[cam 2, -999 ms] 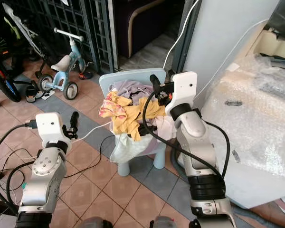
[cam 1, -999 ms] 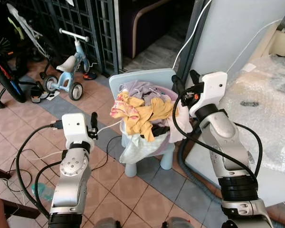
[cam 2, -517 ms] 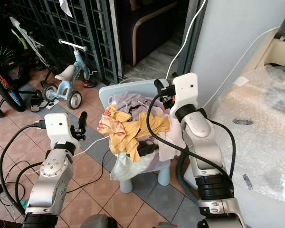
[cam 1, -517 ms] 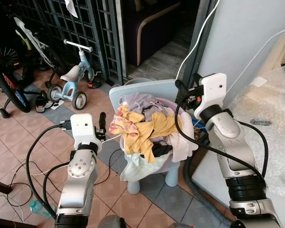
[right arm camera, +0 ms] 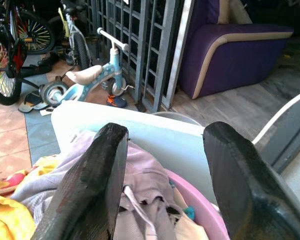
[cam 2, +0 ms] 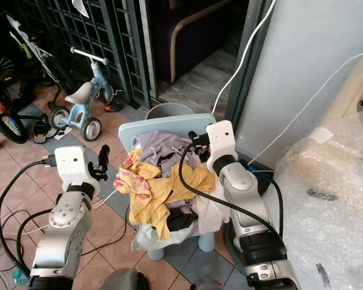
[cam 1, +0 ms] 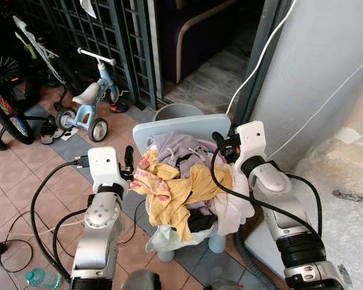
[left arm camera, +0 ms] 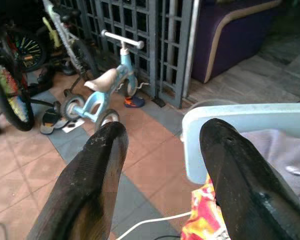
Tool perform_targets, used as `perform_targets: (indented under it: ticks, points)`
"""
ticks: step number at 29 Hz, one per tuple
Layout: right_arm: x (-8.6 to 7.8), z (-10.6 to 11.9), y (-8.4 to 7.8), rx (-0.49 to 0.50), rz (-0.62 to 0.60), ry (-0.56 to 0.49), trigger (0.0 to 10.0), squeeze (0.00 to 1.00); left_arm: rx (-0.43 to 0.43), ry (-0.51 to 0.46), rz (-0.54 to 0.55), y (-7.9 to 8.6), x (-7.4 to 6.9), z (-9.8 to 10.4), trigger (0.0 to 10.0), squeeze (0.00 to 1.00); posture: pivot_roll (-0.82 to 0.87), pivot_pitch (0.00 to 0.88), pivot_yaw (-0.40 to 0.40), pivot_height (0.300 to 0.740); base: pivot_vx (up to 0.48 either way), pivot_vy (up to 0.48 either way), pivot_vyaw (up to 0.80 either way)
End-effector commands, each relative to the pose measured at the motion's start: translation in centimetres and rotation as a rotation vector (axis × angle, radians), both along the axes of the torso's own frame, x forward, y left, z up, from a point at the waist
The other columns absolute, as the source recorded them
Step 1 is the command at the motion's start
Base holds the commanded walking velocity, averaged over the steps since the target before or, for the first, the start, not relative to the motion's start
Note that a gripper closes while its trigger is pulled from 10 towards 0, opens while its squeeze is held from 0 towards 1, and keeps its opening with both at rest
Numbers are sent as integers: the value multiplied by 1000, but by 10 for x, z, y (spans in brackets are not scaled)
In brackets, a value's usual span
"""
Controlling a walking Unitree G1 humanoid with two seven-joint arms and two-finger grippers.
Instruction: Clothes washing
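Approaching the laundry: both arms are raised toward a pink basin (right arm camera: 202,220) heaped with clothes (cam 1: 181,190) on a pale blue child's chair (cam 1: 187,125), on a tiled floor (cam 1: 36,181).

- Left pincer (cam 1: 128,158): fingers apart, holding nothing, just beside the heap's left edge, by a yellow and pink floral garment (cam 1: 150,181).
- Right pincer (cam 1: 221,144): fingers apart, holding nothing, just over the back right of the heap, above a lilac garment (right arm camera: 145,180) near the chair back.
- Heap: yellow, lilac, white and dark pieces, several hanging over the basin rim and the chair front.
- Surroundings: blue balance bike (cam 1: 94,96), barred gate (cam 1: 109,36), purple sofa (right arm camera: 230,50), grey bucket (cam 1: 178,112) behind the chair, bubble-wrapped bulk (cam 1: 345,199) on the right.

Step in hand, as judged: reach before pickup; nothing is gripped yet. Next move calls for lowering both pincers to either side of the basin, or onto a garment, and closing without snagging the trailing pieces.

Change against the earlier frames: the chair and heap sit nearer and lower in the head views, the camera having advanced; both pincers have closed in on the heap.
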State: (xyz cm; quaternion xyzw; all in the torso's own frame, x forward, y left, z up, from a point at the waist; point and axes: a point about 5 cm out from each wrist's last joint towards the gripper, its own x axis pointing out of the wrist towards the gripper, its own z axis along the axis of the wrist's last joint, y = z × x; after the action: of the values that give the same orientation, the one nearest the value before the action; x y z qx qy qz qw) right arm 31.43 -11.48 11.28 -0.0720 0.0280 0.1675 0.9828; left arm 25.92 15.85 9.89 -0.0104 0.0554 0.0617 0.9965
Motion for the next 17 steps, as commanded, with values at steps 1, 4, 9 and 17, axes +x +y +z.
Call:
perform_targets:
  ticks: [1,4,9,17]
  points:
    - [0,-1,-5,-24,-17,-18,10000,0,6,1,5,-1,-1,2,10000,0,53,99,29,740,0,0,794]
    - [0,-8,-5,-43,-70,0,10000,0,8,14,25,2,-3,1,10000,0,63,113,33,740,0,0,794]
    - [0,-30,-4,-74,-123,127,10000,0,-12,16,35,0,-7,4,10000,0,87,119,24,740,0,0,421]
    - [-5,-61,6,-102,-62,348,10000,0,16,120,29,9,-25,-6,10000,0,114,137,26,740,0,0,0]
